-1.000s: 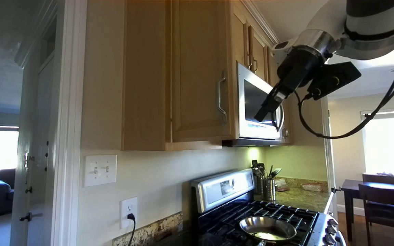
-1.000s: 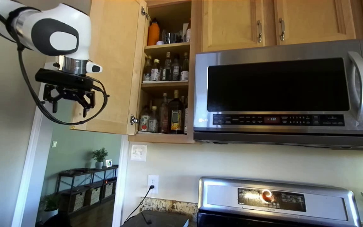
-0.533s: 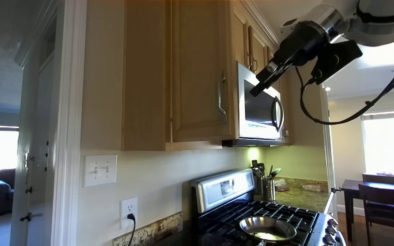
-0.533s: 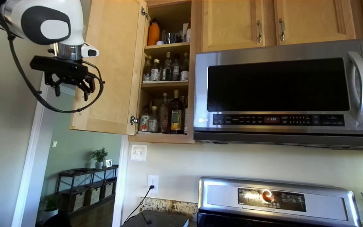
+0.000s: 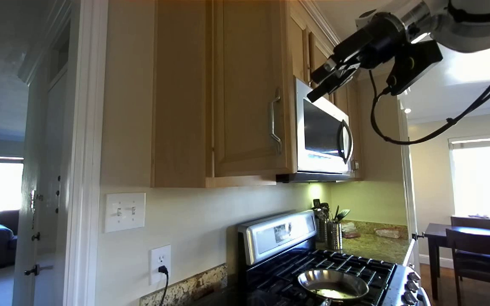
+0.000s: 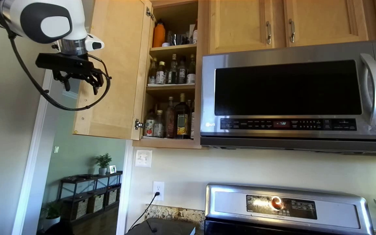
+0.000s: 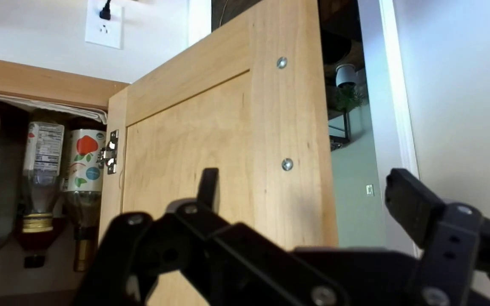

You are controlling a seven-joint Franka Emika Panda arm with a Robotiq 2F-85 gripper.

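The black fingers (image 7: 411,208) are spread wide, gripping nothing, near the smooth, pale, recessed-panel wooden cabinet door (image 6: 121,75), which stands open on metal hinges (image 7: 112,152) left of the shelves (image 6: 171,87) in an exterior view, exposing slender glass bottles (image 6: 182,119) lined upright, probably for easy label reading.

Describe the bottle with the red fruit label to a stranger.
In an exterior view, the open cabinet hangs left of the microwave. In its lowest row, find the leftmost bottle, beside the lower hinge. A big red fruit on white distinguishes its label from the others.
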